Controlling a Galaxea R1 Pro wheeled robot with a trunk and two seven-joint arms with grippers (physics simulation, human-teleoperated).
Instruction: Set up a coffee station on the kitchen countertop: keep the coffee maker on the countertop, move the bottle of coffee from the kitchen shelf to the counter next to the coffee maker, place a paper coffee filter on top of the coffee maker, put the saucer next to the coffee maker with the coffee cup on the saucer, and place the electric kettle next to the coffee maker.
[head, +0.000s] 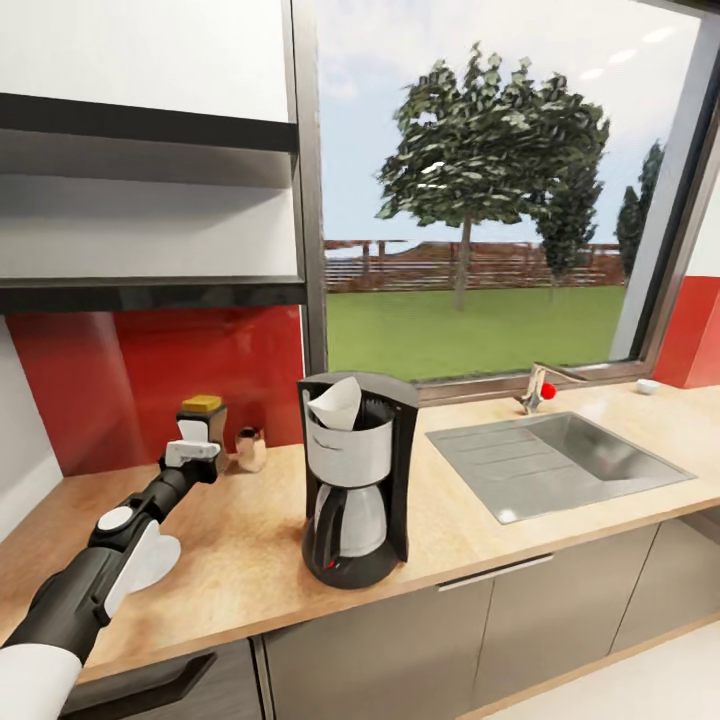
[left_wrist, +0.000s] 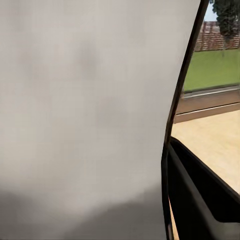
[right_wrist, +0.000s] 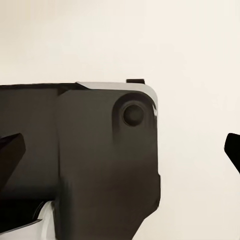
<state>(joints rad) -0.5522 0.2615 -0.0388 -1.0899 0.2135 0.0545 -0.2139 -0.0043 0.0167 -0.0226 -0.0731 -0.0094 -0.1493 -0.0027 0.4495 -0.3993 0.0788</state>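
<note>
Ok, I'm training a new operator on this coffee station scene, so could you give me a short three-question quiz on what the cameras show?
1. True or false: the paper coffee filter sits on top of the coffee maker.
2. Which arm reaches to the bottle of coffee? A) left B) right C) both
3. Fill in: on the kitchen countertop, the coffee maker stands between the bottle of coffee and the ____.
Key: 1 true; 2 A; 3 sink.
</note>
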